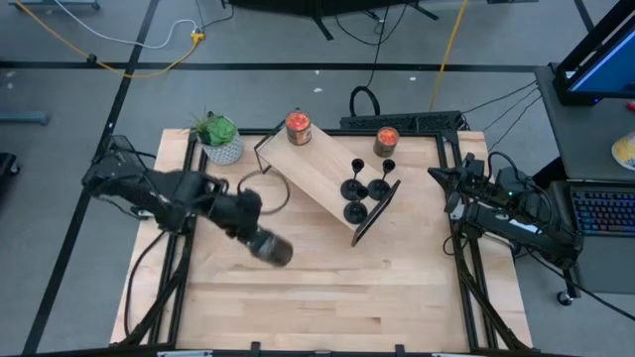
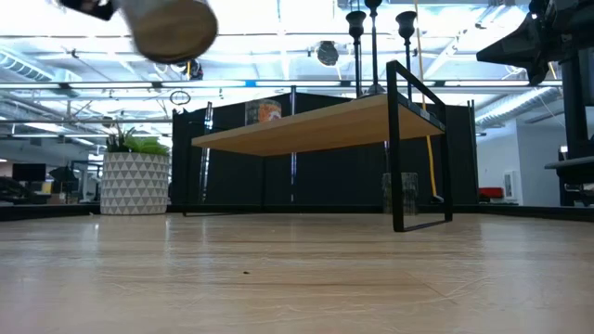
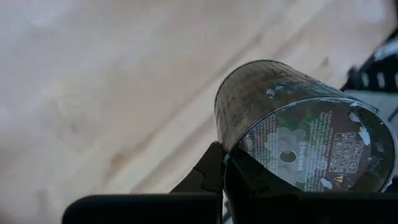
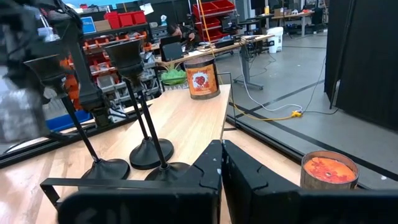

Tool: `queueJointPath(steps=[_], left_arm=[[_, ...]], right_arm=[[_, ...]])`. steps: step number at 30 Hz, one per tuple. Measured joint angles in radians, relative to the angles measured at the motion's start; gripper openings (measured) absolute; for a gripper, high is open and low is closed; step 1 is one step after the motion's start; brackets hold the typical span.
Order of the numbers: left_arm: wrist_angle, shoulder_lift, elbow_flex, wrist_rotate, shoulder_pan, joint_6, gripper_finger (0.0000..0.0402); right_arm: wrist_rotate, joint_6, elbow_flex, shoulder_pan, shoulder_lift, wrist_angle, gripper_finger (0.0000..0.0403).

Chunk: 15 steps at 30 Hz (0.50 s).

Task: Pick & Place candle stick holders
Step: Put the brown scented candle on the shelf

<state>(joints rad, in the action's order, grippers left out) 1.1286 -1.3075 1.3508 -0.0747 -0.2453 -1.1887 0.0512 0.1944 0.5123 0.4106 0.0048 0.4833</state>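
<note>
Left pincer (image 1: pixel 260 241) hangs above bare desk (image 1: pixel 327 297), clamped on a jar (image 3: pixel 298 137), not a holder. Three candle stick holders (image 1: pixel 365 190) stand together at the end of the small shelf (image 1: pixel 317 169). Right pincer (image 1: pixel 442 177) waits closed and empty at the desk's edge. Holders look untouched; all left to move.

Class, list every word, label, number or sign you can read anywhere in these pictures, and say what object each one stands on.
"WARNINGS": on the round label on the bottom of the jar held in the left gripper.
Fine print and a row of small pictogram squares on that same label: too small to read.
Label on the orange jar on the wooden shelf: a picture shows, wording too blurred.
No other legible text.
</note>
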Motion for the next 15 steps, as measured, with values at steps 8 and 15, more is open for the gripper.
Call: queueJointPath(steps=[8,15], left_arm=[[0.233,-0.095,0.265,0.054,0.189,0.190,0.0000],[0.405,-0.235,0.468,0.060,0.351,0.394,0.0000]], right_arm=[[0.000,-0.008,0.000,0.000,0.000,0.000,0.0000],[0.000,-0.007,0.000,0.000,0.000,0.000,0.0000]])
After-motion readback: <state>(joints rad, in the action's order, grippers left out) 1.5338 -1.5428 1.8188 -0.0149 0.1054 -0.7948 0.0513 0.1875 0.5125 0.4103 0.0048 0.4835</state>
